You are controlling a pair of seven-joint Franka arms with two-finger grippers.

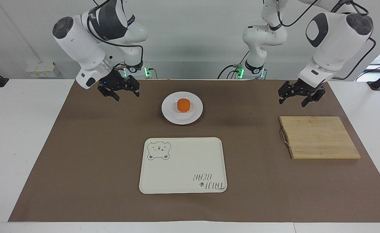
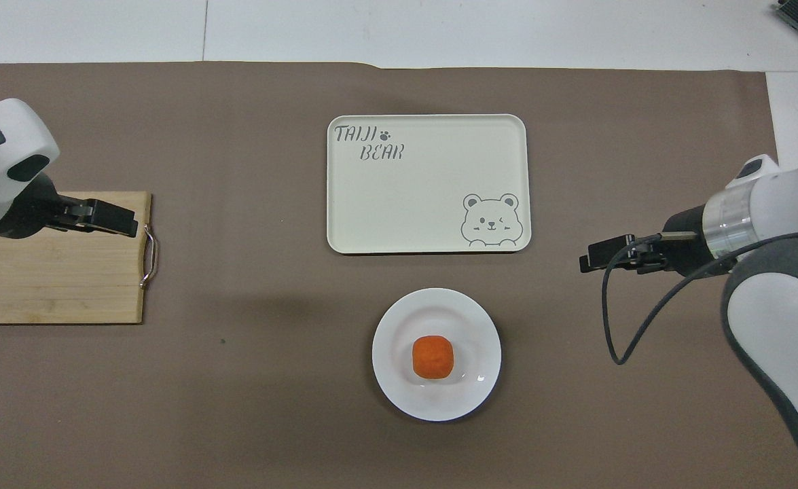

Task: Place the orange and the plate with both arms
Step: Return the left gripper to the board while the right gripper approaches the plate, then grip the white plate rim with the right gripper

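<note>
The small round bright-orange fruit [image 1: 183,105] sits in the well of the round glossy white plate [image 1: 172,115], which rests on the counter nearer to me than the cream rectangular bear tray [image 1: 177,168]. My right gripper [image 1: 118,92] hangs empty with jaws released, closer to the plate, which lies toward my left arm's end from it. My left gripper [image 1: 298,97], also released and empty, hovers seemingly over the bamboo cutting board [image 1: 319,137]'s edge.
</note>
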